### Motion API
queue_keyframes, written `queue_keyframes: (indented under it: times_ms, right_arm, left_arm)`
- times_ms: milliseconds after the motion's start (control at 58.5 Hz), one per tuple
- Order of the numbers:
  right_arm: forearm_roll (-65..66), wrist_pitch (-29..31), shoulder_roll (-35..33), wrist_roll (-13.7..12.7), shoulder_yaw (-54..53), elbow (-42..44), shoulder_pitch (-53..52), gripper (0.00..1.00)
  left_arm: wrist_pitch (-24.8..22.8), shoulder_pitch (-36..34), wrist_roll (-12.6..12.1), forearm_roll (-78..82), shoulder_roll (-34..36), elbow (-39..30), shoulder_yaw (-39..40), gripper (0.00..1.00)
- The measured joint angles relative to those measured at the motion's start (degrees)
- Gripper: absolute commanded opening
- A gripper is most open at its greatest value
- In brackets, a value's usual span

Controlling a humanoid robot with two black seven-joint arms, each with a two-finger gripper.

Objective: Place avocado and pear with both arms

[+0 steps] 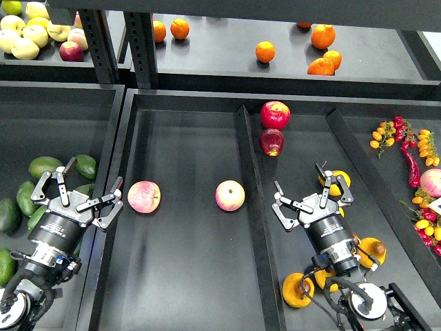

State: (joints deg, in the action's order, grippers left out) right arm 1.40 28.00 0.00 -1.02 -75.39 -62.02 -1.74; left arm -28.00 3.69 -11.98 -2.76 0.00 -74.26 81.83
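Observation:
Several mid-green avocados (45, 166) lie in the left bin. My left gripper (80, 189) hangs open and empty over that bin's right edge, just right of the avocados. Several orange-yellow pears lie in the right bin; one with a dark-brown blotch (298, 289) is at the near end, another (336, 182) sits just behind my right gripper. My right gripper (309, 200) is open and empty above the pears, holding nothing.
Two pink-and-yellow apples (144, 196) (229, 195) lie in the middle tray (186, 276). Two red apples (275, 114) sit at the far end of the right bin. Oranges (265, 51) and pale apples (25, 47) are on the back shelf. Chillies and small tomatoes (413, 155) are at far right.

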Motion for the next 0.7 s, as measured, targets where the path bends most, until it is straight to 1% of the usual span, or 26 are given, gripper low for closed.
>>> queue_keyframes:
  times_ms: [68, 137, 154, 256, 342, 496, 701]
  right_arm:
    - [0.0, 0.0, 0.0, 0.0, 0.0, -1.2, 0.2, 0.99]
    - [0.0, -0.4, 0.0, 0.0, -0.2, -2.6, 0.4, 0.99]
    - [0.0, -3.1, 0.0, 0.0, -0.4, -4.1, 0.6, 0.99]
    - [0.0, -8.1, 0.0, -0.1, -0.6, -5.9, 0.6, 1.0]
    - [0.0, -9.7, 0.0, -0.2, -0.8, -6.5, 0.2, 0.99]
    - [0.1, -9.5, 0.0, -0.2, -0.9, -6.6, -0.1, 1.0]
    - [0.7, -5.6, 0.0, -0.2, -0.7, -6.8, -0.2, 1.0]
  left_arm:
    - [0.4, 0.0, -0.1, 0.0, 0.0, -1.2, 0.4, 1.0]
    - [2.6, 0.0, -0.2, 0.0, 0.0, -2.4, 0.7, 1.0]
    - [4.6, 0.0, -0.3, 0.0, 0.0, -3.3, 0.9, 1.0]
    - [5.8, 0.1, -0.3, 0.0, 0.0, -3.8, 1.0, 1.0]
    - [6.0, 0.1, -0.3, 0.0, 0.0, -3.8, 1.2, 1.0]
    - [5.0, 0.2, 0.2, 0.0, 0.0, -3.6, 1.0, 1.0]
    - [3.3, 0.3, 0.3, 0.3, 0.0, -3.6, -0.2, 1.0]
